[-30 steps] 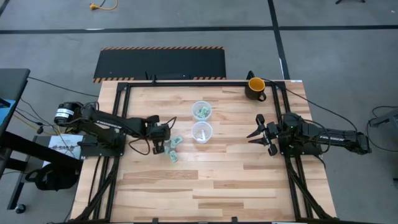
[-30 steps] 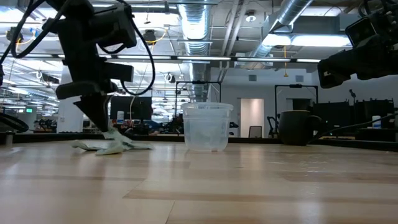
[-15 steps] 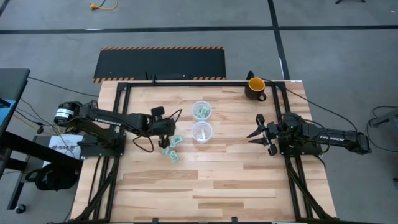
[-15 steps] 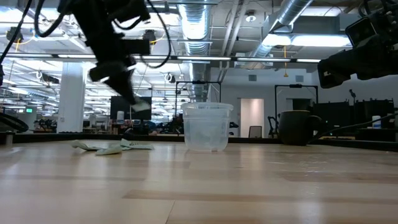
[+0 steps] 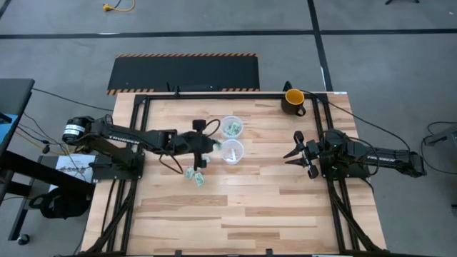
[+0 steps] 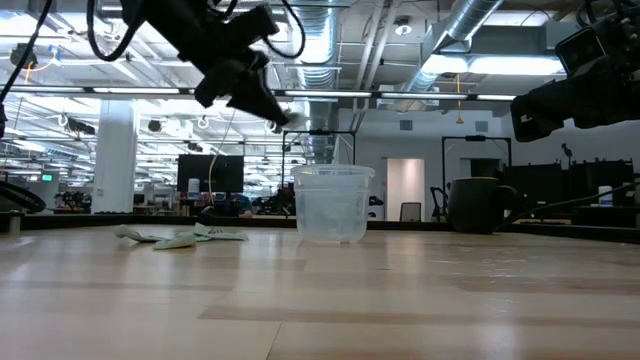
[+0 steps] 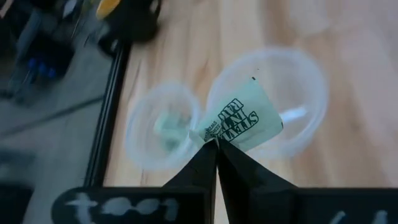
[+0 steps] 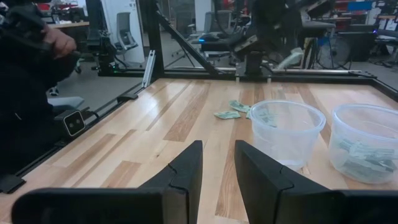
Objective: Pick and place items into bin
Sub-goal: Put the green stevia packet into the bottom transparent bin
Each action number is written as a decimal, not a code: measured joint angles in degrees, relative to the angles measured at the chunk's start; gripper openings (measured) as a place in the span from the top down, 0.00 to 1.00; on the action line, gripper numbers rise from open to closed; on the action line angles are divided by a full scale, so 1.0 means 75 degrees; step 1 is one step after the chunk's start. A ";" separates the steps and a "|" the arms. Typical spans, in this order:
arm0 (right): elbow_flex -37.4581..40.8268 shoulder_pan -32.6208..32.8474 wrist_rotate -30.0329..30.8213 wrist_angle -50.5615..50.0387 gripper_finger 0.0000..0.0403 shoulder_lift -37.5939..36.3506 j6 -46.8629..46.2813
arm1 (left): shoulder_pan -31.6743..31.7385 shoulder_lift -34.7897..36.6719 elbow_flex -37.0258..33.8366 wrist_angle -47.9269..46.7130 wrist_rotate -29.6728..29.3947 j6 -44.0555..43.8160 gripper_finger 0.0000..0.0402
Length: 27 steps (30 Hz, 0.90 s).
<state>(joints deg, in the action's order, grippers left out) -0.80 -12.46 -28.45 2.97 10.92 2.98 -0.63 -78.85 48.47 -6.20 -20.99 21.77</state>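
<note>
Pale green packet (image 7: 239, 119) with black lettering; clear cups (image 5: 231, 151); dark mug (image 5: 293, 101), yellow inside.

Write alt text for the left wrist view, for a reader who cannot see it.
The left tool is shut on a green-and-white packet, holding it above two clear plastic cups that stand side by side on the wooden table. The other cup already holds something pale green.

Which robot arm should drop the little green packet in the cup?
The left one. Its left claw already pinches a green packet and hangs up by the clear cups. The right claw waits open, far over on the other side.
</note>
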 joint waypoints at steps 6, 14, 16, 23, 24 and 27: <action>0.0002 0.0001 0.0000 0.0001 0.78 0.0000 0.0000 | 0.0273 0.0000 0.0000 0.0721 0.1358 0.0523 1.00; 0.0001 -0.0001 0.0000 0.0001 0.78 0.0000 0.0000 | 0.0900 -0.0006 -0.0003 0.1031 0.2703 0.0511 1.00; 0.0000 0.0001 0.0000 0.0001 0.78 0.0000 0.0000 | 0.1045 -0.0084 -0.0003 0.1121 0.3017 0.0450 1.00; 0.0000 0.0001 0.0002 0.0001 0.78 -0.0003 0.0000 | 0.1169 -0.1060 0.0007 0.1649 0.3548 0.0588 1.00; 0.0001 -0.0001 0.0001 0.0001 0.78 -0.0006 0.0000 | 0.1169 -0.1205 0.0044 0.1638 0.3561 0.0622 1.00; 0.0001 -0.0001 0.0000 0.0001 0.78 -0.0006 0.0000 | 0.1169 -0.1465 0.0168 0.1658 0.3564 0.0623 1.00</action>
<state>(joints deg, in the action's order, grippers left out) -0.79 -12.47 -28.45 2.98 10.87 2.98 8.14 -89.83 49.73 6.24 5.74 26.44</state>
